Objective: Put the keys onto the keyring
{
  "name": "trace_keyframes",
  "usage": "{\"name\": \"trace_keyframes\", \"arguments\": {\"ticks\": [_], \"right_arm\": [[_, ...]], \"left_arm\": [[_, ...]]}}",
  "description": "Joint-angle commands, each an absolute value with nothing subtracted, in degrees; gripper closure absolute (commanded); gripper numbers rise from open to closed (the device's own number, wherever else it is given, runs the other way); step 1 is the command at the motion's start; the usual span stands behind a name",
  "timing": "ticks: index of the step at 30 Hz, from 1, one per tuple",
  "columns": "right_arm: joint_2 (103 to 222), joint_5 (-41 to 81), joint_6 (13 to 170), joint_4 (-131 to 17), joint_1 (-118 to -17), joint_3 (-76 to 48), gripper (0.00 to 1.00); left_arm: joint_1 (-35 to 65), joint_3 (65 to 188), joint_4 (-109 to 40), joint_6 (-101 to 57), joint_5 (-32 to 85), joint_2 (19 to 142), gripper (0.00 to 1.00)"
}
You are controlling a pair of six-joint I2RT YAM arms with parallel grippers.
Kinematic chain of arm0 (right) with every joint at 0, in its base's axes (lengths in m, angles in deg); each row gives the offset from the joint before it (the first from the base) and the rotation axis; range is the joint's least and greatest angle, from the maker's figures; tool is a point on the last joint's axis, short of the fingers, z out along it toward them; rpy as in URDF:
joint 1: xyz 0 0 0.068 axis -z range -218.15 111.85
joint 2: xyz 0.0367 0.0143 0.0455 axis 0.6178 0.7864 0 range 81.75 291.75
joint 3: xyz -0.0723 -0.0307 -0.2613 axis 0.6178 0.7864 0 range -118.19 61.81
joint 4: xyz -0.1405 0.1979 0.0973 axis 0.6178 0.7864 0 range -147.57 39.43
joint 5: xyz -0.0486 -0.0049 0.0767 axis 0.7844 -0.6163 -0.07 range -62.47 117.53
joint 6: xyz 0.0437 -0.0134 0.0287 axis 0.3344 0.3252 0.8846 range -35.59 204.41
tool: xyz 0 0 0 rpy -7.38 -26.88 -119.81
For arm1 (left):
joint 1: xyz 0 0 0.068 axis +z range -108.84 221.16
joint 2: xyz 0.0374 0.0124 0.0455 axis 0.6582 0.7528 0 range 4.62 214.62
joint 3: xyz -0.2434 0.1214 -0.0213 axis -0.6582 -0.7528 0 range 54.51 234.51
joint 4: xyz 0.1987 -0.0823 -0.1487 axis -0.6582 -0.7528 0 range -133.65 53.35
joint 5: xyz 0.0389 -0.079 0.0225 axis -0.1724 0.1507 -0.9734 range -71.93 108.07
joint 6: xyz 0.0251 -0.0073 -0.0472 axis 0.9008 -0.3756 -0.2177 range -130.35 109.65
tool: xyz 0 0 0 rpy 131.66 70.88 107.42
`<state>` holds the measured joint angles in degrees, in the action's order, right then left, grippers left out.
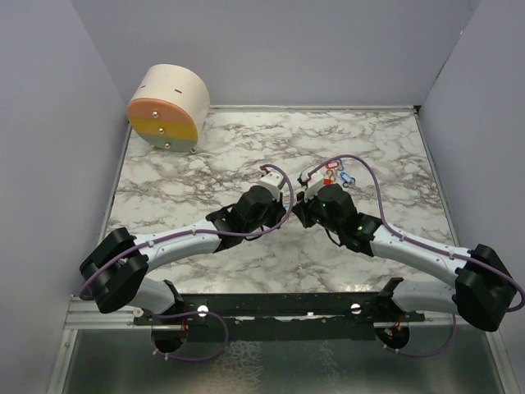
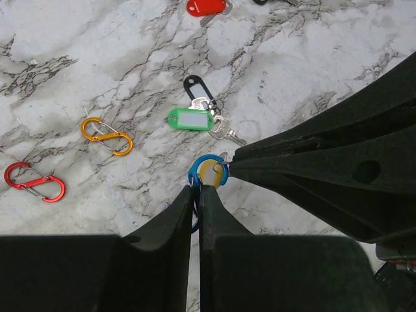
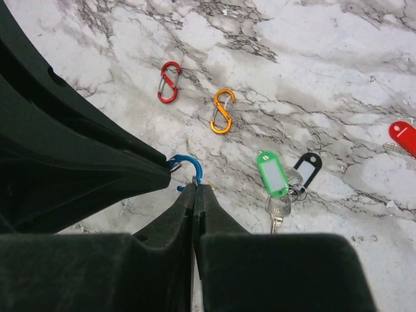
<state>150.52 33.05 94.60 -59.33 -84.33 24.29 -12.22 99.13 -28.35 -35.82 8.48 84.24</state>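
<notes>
The left tool [image 2: 198, 190] and right tool [image 3: 195, 188] were both pinched shut on the blue clip [image 2: 193, 170], well above the tabletop [image 1: 205, 156]. I think a key had to slide on next. The green key [image 2: 188, 119] and black key [image 2: 197, 87] lay close, on the far side. The edges were well away, so there was room to move.

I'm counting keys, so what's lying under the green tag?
Silver keys stick out from under one end of the green tag, next to the black tag. The tag covers the rest, so the count is hidden.
</notes>
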Motion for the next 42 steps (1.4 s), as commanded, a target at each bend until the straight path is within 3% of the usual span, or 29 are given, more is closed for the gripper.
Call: {"name": "trace_keyframes", "arguments": {"ticks": [1,11,20,26,42], "right_arm": [[148.71,36.46,94.55,-60.60,-84.74,24.98,0.99],[147.84,38.18,94.78,-59.84,-84.73,25.25,0.99],[147.58,41.38,95.35,-58.68,-84.73,25.21,0.99],[148.53,47.91,98.58,-55.20,-82.76,23.48,0.99],[156.28,46.49,101.07,-51.71,-64.28,19.25,0.99]], "left_arm": [[-12.63,99.25,-28.03,-35.16,9.45,82.89,0.86],[-12.68,98.85,-28.26,-35.62,7.92,82.26,0.41],[-12.65,96.66,-29.03,-37.84,1.07,78.44,0.26],[-12.60,94.94,-29.58,-38.51,-2.68,76.12,0.01],[-12.58,93.82,-27.37,-38.32,-0.04,76.61,0.01]]}}
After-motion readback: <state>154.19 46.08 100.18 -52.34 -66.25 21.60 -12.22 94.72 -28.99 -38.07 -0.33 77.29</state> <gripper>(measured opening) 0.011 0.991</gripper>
